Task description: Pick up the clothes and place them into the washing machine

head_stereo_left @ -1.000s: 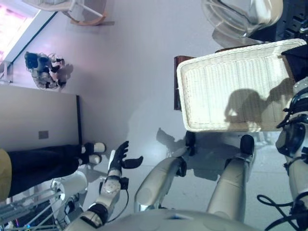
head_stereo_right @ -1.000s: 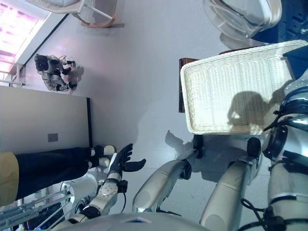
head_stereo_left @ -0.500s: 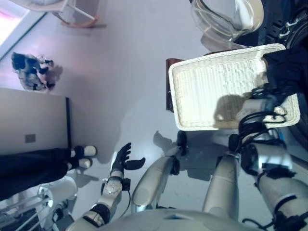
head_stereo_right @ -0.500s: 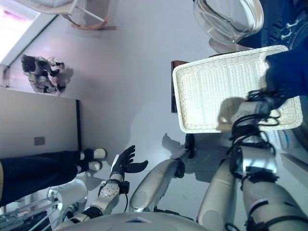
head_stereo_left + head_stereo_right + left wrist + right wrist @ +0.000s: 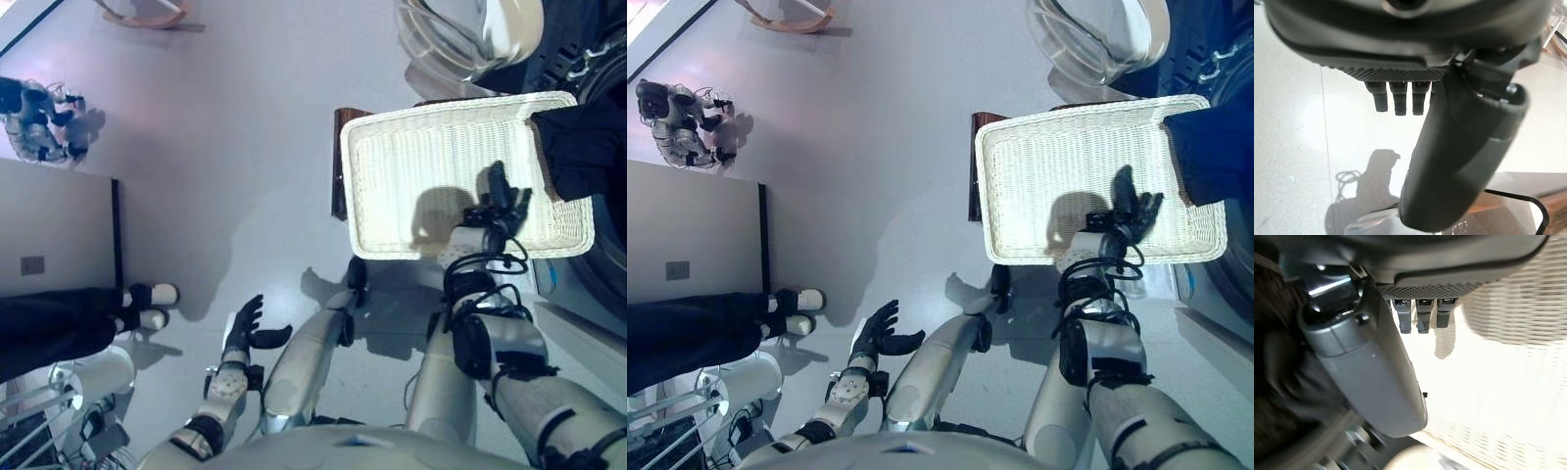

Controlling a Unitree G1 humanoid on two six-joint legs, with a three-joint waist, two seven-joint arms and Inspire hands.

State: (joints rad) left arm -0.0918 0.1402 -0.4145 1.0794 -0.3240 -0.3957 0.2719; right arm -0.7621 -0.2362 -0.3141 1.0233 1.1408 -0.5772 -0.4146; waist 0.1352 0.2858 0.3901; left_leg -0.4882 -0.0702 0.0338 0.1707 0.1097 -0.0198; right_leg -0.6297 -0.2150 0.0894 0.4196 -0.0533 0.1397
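Over white wicker basket (image 5: 1058, 176) R hand (image 5: 1132, 211), fingers apart, dark clothes (image 5: 1210, 152) beside, L hand (image 5: 877, 338) low, fingers apart.

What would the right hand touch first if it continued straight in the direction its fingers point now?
Probably the white wicker basket's woven floor; the right hand hovers open over the basket, though depth is unclear.

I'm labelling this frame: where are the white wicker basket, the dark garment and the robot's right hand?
white wicker basket (image 5: 1019, 186): right eye view, bare woven floor.
dark garment (image 5: 1210, 152): right eye view, cloth over the basket's right end.
right hand (image 5: 1129, 217): right eye view, palm.
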